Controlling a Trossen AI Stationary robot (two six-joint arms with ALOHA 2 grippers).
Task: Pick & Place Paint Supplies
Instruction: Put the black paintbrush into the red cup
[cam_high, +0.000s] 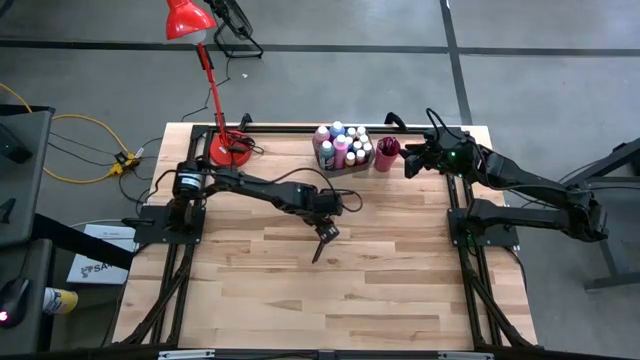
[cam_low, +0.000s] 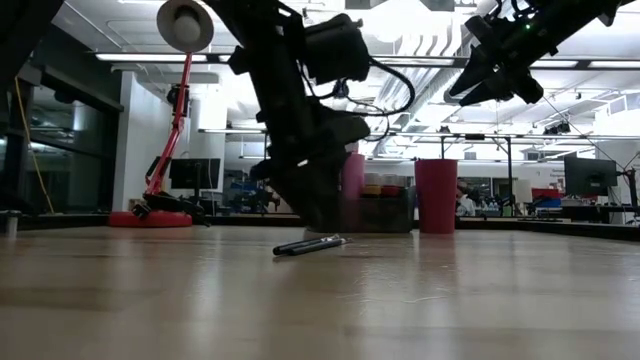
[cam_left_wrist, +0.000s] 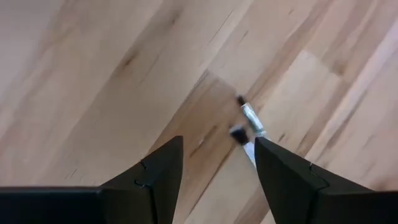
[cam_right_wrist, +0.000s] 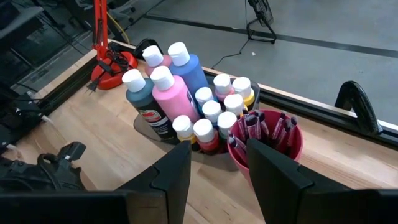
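Two thin dark paintbrushes lie side by side on the wooden table near its middle; they also show in the high view. My left gripper is open just above them, pointing down. In the left wrist view the brushes' tips lie between its fingers, nearer one of them. My right gripper is open and empty at the far right, above and beside a red cup full of brushes. Several paint bottles stand in a grey bin next to the cup.
A red desk lamp stands on the table's far left, its base on the wood. The bin and the red cup stand at the far edge. The near half of the table is bare wood.
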